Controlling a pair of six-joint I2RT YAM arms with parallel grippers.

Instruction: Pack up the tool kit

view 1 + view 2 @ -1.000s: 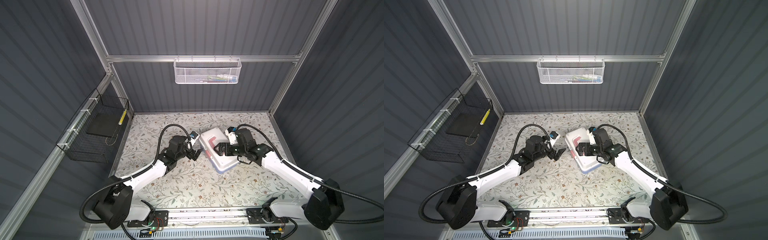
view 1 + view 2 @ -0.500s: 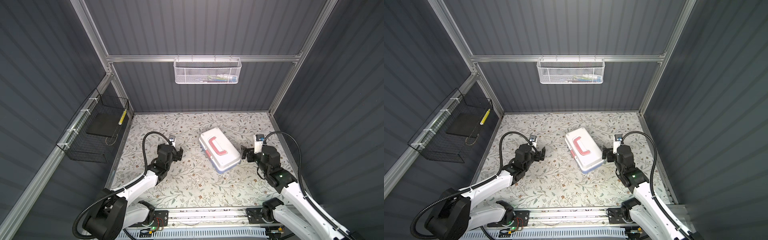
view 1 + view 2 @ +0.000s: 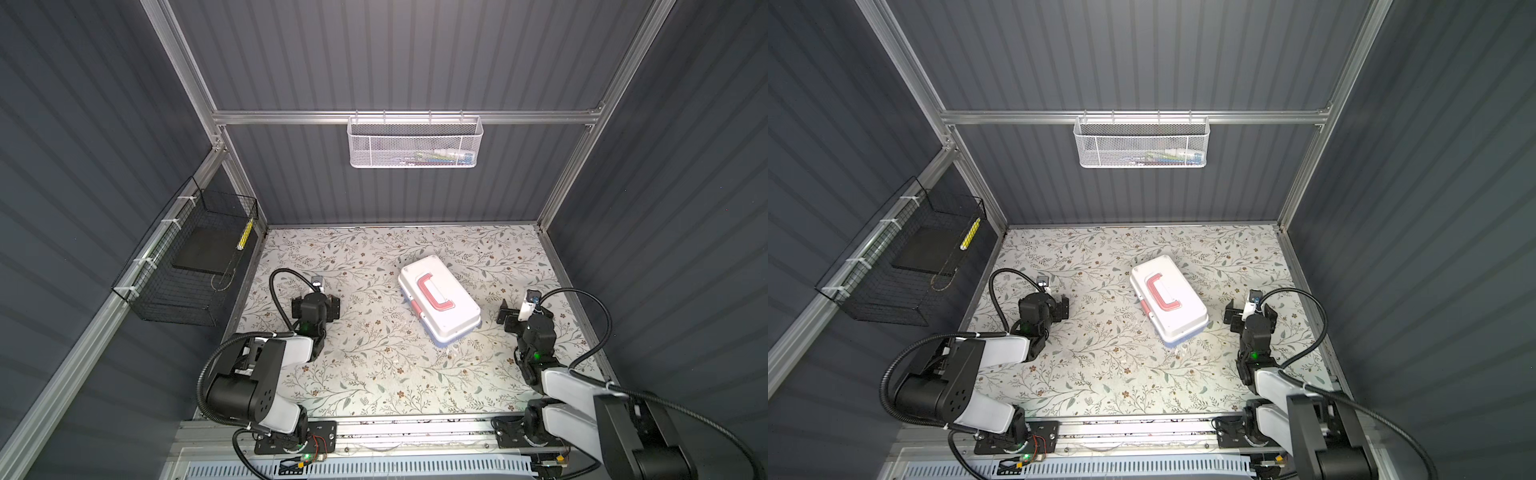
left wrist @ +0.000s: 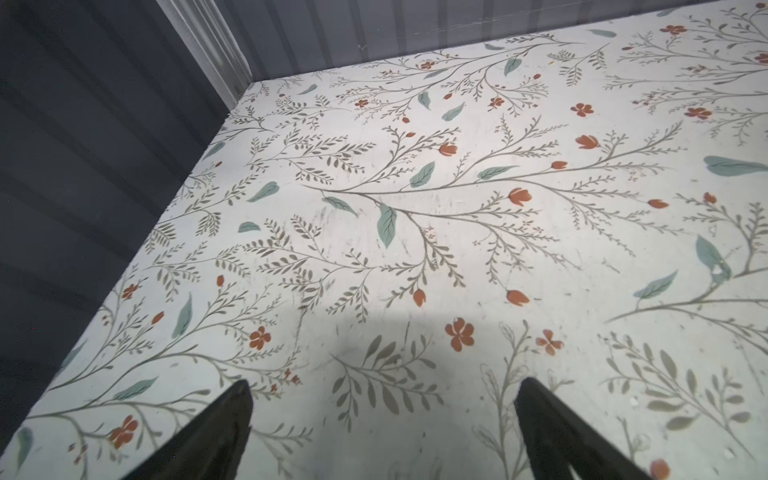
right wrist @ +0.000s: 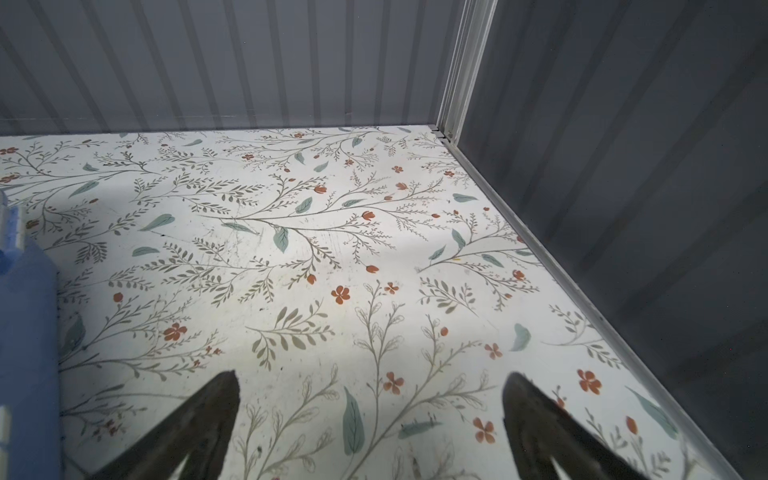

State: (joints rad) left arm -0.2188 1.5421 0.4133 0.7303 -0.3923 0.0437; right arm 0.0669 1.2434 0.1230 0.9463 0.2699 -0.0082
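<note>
Tool kit point(image 3: 438, 305) shut on the mat point(image 3: 374, 374), both arms folded back: I have the left gripper point(image 3: 315, 307) and the right gripper point(image 3: 524, 316) low over the floral surface, the kit lying on a slant between them, nearer the right fingers and well apart from the left. Both pairs of fingers stand wide and hold nothing. In the left wrist view only bare mat shows in the gap of the left gripper point(image 4: 382, 395). In the right wrist view the gap of the right gripper point(image 5: 370, 386) is just as bare, and the kit's blue base point(image 5: 25, 332) sits outside one finger, not between them. In both top views the white lid point(image 3: 1173, 316) is down with the pink handle point(image 3: 1160, 297) flat on it, and I see no tool loose on the mat. I judge the packing at its closing step. The latch point(image 3: 417, 309) is too small for me to tell whether it has caught; the next move calls for checking it, then pressing it home with one gripper while the other steadies the far side.
</note>
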